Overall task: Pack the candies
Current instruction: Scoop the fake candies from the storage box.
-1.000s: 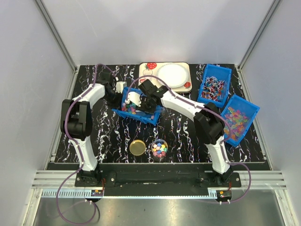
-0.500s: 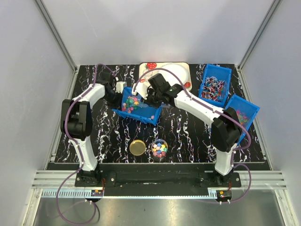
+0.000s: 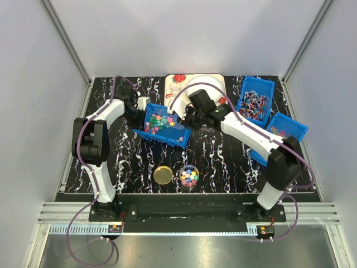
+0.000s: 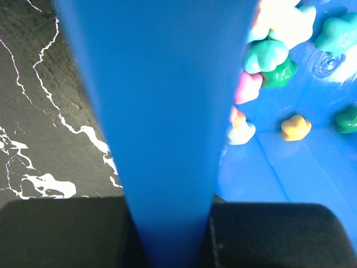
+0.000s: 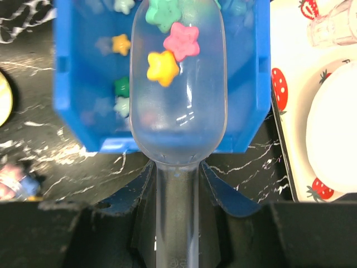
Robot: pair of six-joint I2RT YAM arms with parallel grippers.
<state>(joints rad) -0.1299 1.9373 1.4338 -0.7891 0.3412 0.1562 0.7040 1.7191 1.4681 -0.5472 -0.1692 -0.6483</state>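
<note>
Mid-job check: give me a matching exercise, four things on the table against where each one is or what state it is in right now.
Things
1. clear scoop
2. blue bin
3. gold lid
4. small jar

States
A. lying flat on the table, off its container
B. handle held in the right claw, a few candies in its bowl
C. open, standing near the front edge, sweets inside
D. one wall pinched in the left claw

Pairs: 1-B, 2-D, 3-A, 4-C
</note>
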